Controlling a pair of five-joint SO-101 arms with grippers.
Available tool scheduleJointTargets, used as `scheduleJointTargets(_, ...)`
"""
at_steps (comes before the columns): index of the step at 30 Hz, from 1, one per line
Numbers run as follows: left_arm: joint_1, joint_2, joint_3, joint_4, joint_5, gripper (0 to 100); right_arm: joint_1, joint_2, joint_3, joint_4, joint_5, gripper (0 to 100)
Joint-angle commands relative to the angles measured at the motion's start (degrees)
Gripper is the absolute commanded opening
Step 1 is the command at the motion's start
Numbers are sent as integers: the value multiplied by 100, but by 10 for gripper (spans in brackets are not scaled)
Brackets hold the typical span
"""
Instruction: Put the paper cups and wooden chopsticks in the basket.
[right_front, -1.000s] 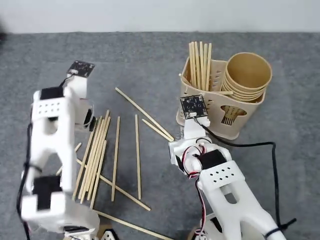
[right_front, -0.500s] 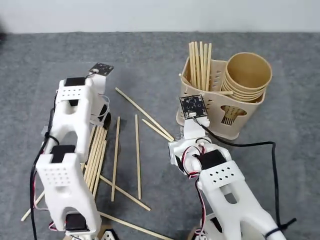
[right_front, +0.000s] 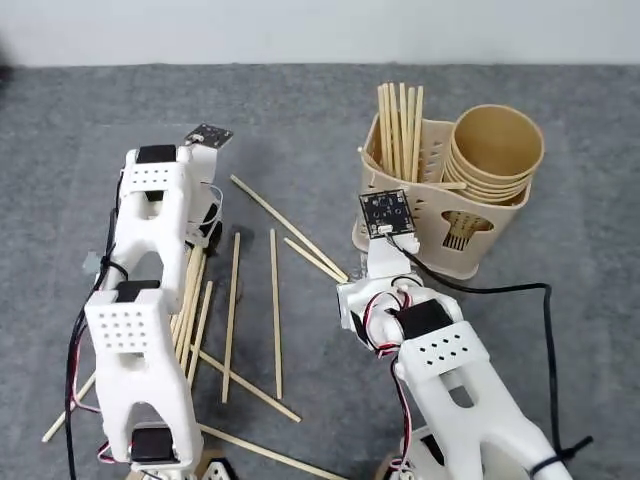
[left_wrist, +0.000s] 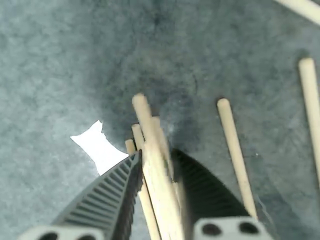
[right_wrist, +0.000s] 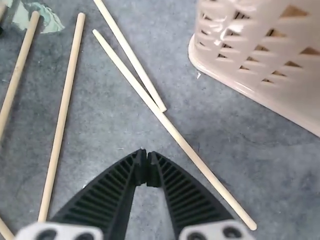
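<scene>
Firmly gripped, chopsticks (left_wrist: 145, 120) inside left end effector (left_wrist: 156, 155) — right end effector (right_wrist: 147, 155) clenched, empty

The left arm (right_front: 150, 215) is stretched out long and far, wrist bent down. The left gripper (left_wrist: 156, 154) pinches a few wooden chopsticks (left_wrist: 145, 120) between its two fingers. The right arm (right_front: 440, 350) is stretched forward too — the right gripper (right_wrist: 146, 156) points down, low, its fingers pressed tight together.
</scene>
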Motion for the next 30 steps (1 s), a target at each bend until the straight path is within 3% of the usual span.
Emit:
scheduleJointTargets(1, 9, 299, -418, 334, -62, 13, 84, -145, -53, -92, -62, 11)
scheduleJointTargets(11, 97, 554, -1560, 1152, -62, 13, 84, -145, -53, -92, -62, 10)
scheduleJointTargets(22, 492, 527, -2035, 1178, -26, 12, 84, -145, -44, -84, -62, 9)
scheduleJointTargets(30, 510, -607, -2123, 1178, -26, 12, 84, -145, -44, -84, -35, 9)
